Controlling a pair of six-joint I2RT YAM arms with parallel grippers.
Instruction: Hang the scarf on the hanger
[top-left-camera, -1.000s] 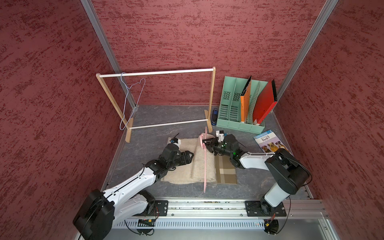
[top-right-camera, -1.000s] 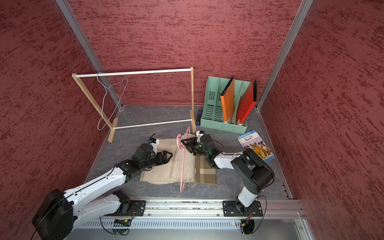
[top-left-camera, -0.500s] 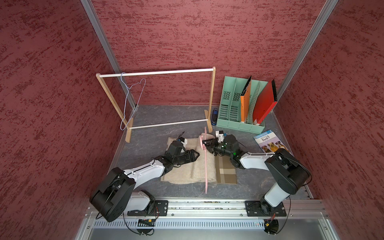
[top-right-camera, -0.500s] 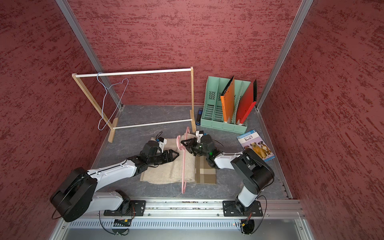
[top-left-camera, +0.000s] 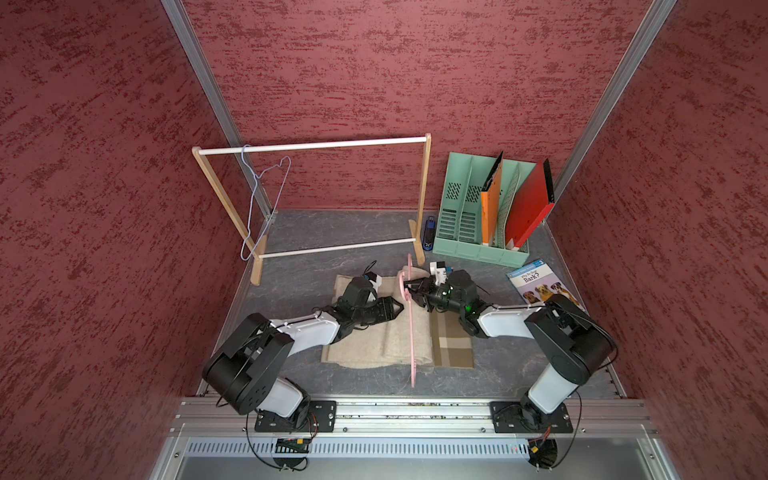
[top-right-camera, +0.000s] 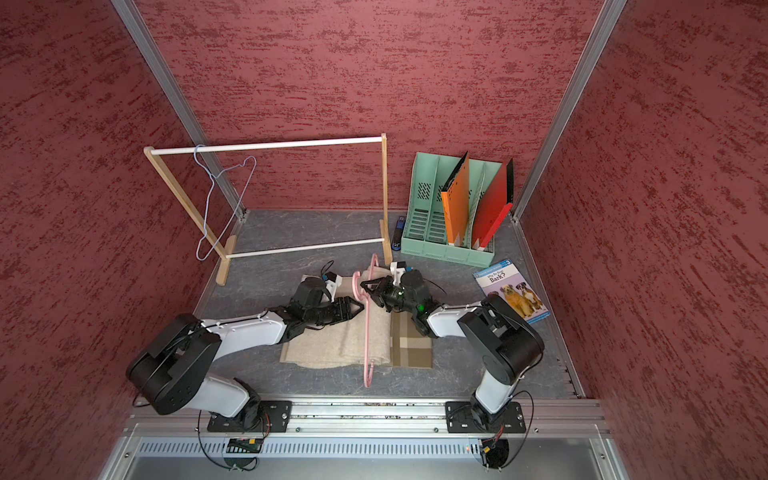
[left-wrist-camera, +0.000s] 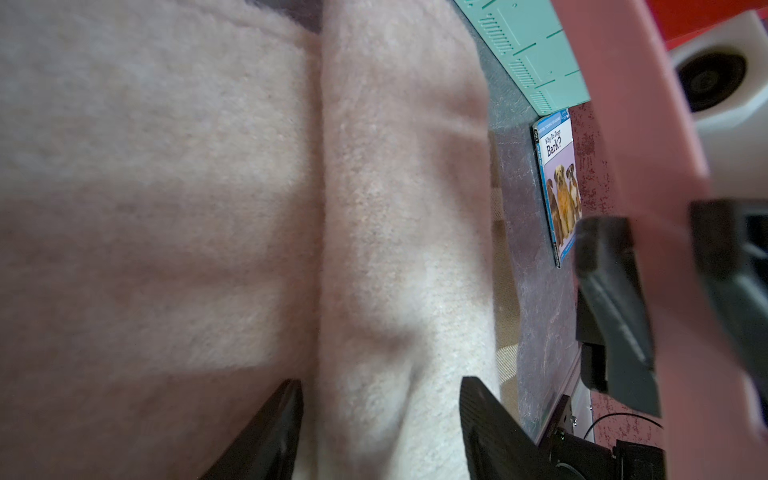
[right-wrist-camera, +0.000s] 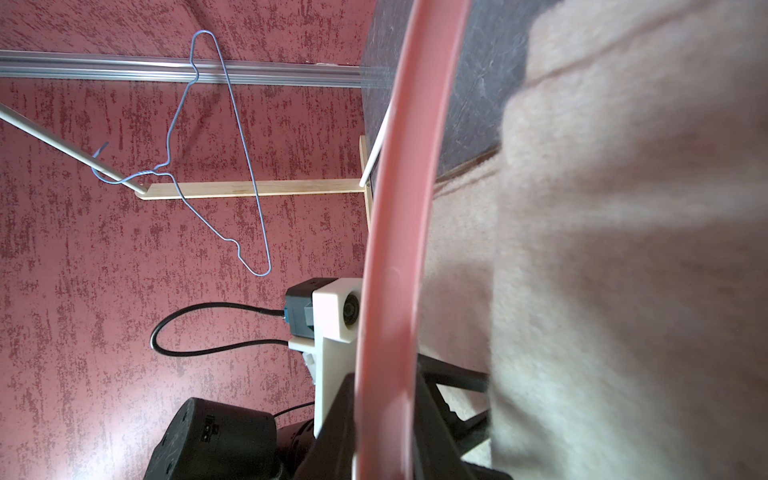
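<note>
scarf (top-left-camera: 374, 345) lies flat on the table (top-left-camera: 311, 232), fold ridge running front-to-back; left gripper (top-left-camera: 397, 308) nearer, jaws part-open astride that ridge, nothing pinched yet; right gripper (top-left-camera: 409, 291) clamps pink hanger (top-left-camera: 412, 340) upright, just beside the ridge

Crowded centre, open floor to the left and along the near edge.
The pink hanger (top-left-camera: 411, 332) stood on edge across the scarf (top-left-camera: 374, 345), a thin wall between the left gripper (top-left-camera: 398, 307) and the right gripper (top-left-camera: 409, 291), which clamped it near its far end. The wooden rack (top-left-camera: 316, 145) fenced the far side, a blue wire hanger (top-left-camera: 266, 195) dangling at its left end. The green file organizer (top-left-camera: 478, 224) and a book (top-left-camera: 540, 286) filled the far right. Bare mat (top-left-camera: 299, 270) lay open left of the scarf.
</note>
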